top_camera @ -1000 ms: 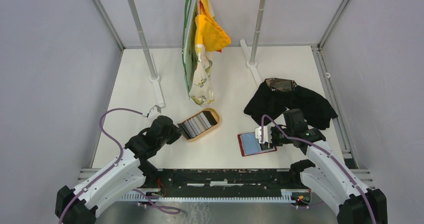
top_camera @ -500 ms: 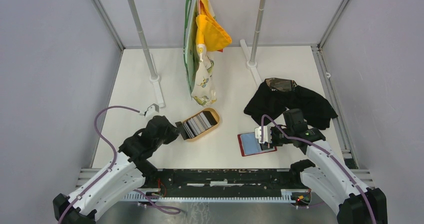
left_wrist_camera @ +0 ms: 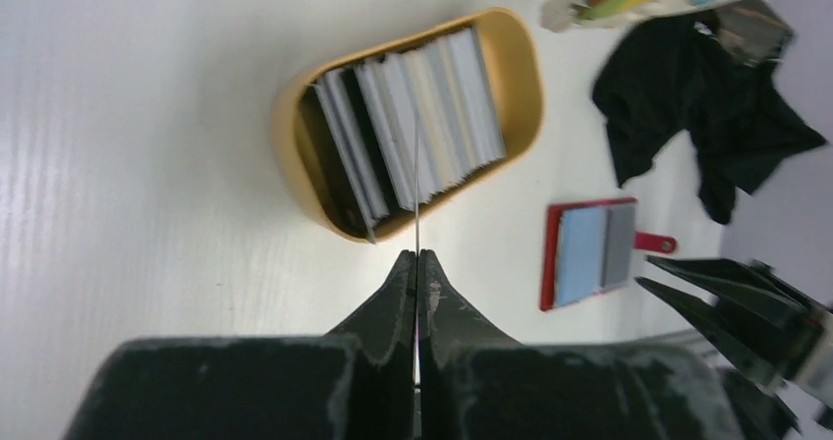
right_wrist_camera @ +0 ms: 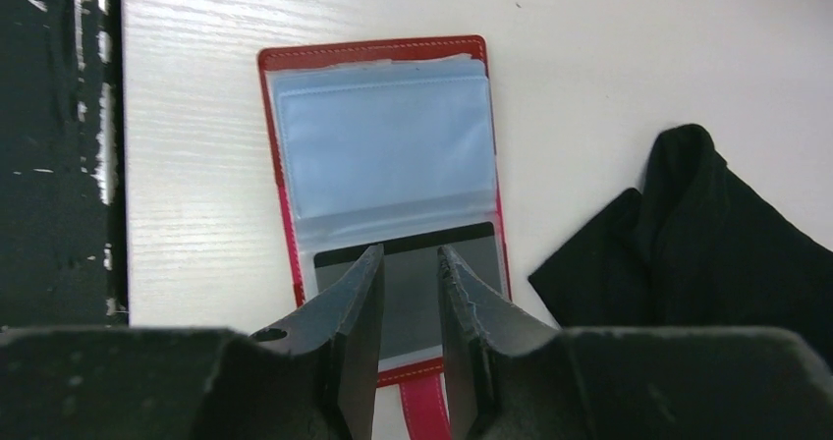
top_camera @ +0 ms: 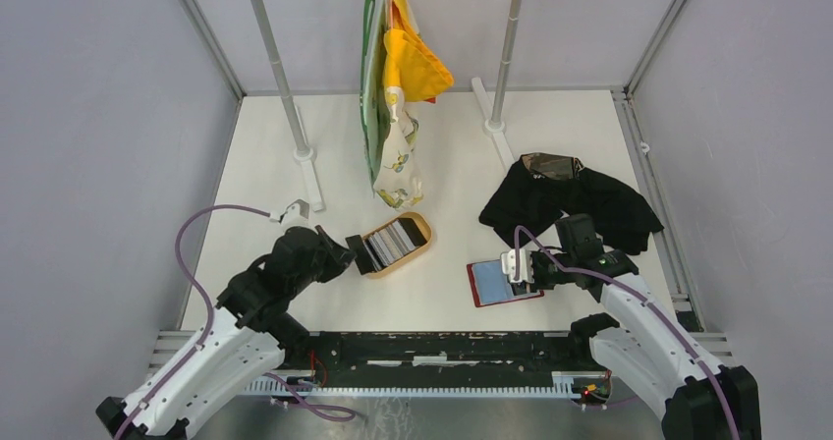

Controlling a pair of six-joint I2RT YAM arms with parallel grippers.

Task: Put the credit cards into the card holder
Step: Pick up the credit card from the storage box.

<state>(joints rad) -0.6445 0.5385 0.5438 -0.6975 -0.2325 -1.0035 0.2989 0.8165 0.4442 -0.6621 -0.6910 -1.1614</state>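
My left gripper (left_wrist_camera: pixel 416 255) is shut on one credit card (left_wrist_camera: pixel 416 185), which shows edge-on as a thin line reaching toward the tan tray (left_wrist_camera: pixel 283 145). Several more credit cards (left_wrist_camera: pixel 422 126) stand on edge in that tray. From above, the left gripper (top_camera: pixel 346 250) sits just at the tray's (top_camera: pixel 424 234) near-left end. The red card holder (top_camera: pixel 481 285) lies open and flat, with a grey card (right_wrist_camera: pixel 408 302) in its right clear pocket and the left pocket (right_wrist_camera: pixel 383 155) pale blue. My right gripper (right_wrist_camera: pixel 410 253) stands open just over the grey card, nothing between its fingers.
A crumpled black cloth (top_camera: pixel 580 204) lies right of the card holder, close to the right arm. Colourful bags (top_camera: pixel 398 96) hang from a rack whose two posts (top_camera: pixel 285 77) stand on the far half of the table. A black rail (top_camera: pixel 442 347) runs along the near edge.
The left arm has risen a little, with the card still pinched beside the tray's end. The right arm and the card holder have not moved.
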